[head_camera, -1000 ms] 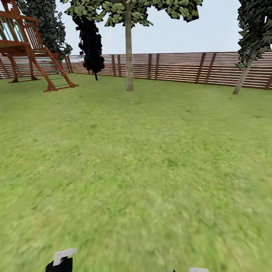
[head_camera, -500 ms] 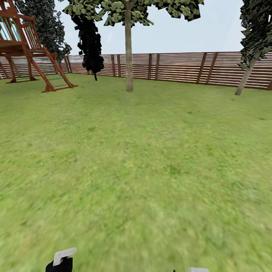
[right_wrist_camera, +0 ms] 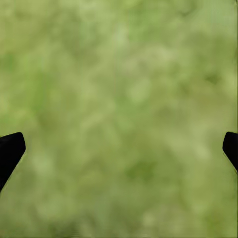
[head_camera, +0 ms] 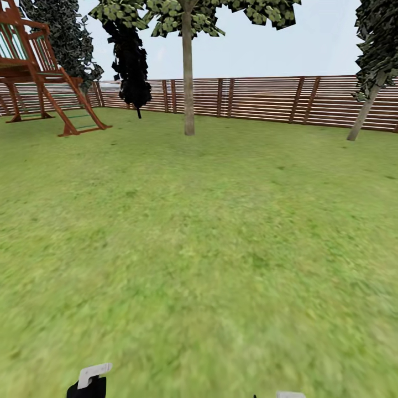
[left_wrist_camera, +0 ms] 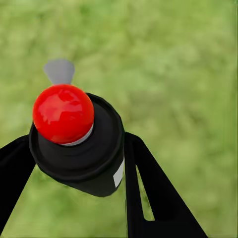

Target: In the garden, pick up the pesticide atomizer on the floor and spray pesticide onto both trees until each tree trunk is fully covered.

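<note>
In the left wrist view my left gripper [left_wrist_camera: 74,153] is shut on the pesticide atomizer [left_wrist_camera: 63,114], a small dark bottle with a round red top and a grey nozzle, held over grass. Parts of my grippers poke up at the head view's lower edge. My right gripper [right_wrist_camera: 121,144] is open with only grass between its black fingertips. Across the garden lawn [head_camera: 199,232] one tree trunk [head_camera: 188,83] rises straight ahead, far off. A second, leaning tree trunk [head_camera: 362,116] stands at the far right by the fence. The paved floor is out of view.
A brown slatted fence [head_camera: 265,99] closes the far side of the lawn. A red-brown wooden playset [head_camera: 44,72] with a ladder stands at the far left. A dark narrow conifer [head_camera: 131,61] grows between the playset and the middle tree.
The whole head view has shifted slightly: the trees and fence sit a little lower and farther apart, so the camera has moved forward. The hold on the atomizer is unchanged.
</note>
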Motion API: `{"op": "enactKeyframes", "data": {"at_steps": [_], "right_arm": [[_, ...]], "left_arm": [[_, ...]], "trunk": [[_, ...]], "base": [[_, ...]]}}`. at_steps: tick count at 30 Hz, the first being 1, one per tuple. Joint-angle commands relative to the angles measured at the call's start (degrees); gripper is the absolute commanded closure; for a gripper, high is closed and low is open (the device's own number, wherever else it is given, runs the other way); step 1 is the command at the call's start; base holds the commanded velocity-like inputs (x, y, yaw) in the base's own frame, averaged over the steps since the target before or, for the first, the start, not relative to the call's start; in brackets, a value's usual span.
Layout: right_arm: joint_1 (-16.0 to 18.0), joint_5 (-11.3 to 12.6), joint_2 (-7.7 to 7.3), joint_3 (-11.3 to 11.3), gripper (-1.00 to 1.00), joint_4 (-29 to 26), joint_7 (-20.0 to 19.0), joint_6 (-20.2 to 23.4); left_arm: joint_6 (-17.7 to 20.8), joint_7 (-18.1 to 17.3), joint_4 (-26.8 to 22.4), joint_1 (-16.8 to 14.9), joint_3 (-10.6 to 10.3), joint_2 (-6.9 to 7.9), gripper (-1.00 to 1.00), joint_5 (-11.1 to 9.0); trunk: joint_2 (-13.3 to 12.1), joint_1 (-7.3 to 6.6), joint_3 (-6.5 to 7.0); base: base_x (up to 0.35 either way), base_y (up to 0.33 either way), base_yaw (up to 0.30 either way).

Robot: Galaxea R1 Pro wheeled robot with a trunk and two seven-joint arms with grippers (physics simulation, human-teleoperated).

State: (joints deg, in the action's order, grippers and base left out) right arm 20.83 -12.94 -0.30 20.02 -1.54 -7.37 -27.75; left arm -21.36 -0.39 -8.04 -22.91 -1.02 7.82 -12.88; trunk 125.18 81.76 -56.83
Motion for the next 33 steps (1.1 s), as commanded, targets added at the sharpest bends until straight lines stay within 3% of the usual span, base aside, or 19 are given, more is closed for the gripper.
{"op": "enactKeyframes", "data": {"at_steps": [1,33], "right_arm": [[0.01,-0.33,-0.01,0.53,-1.00,0.04,-0.28,-0.15],[0.00,-0.33,-0.03,0.54,-1.00,0.04,-0.28,-0.16]], "left_arm": [[-0.17,-0.04,0.04,-0.03,-0.12,0.01,1.00,-0.31],[-0.17,-0.04,0.04,-0.03,-0.12,0.01,1.00,-0.31]], "trunk": [[0.02,0.03,-0.05],[0.02,0.03,-0.05]], "base": [[0.339,0.000,0.000],[0.339,0.000,0.000]]}}
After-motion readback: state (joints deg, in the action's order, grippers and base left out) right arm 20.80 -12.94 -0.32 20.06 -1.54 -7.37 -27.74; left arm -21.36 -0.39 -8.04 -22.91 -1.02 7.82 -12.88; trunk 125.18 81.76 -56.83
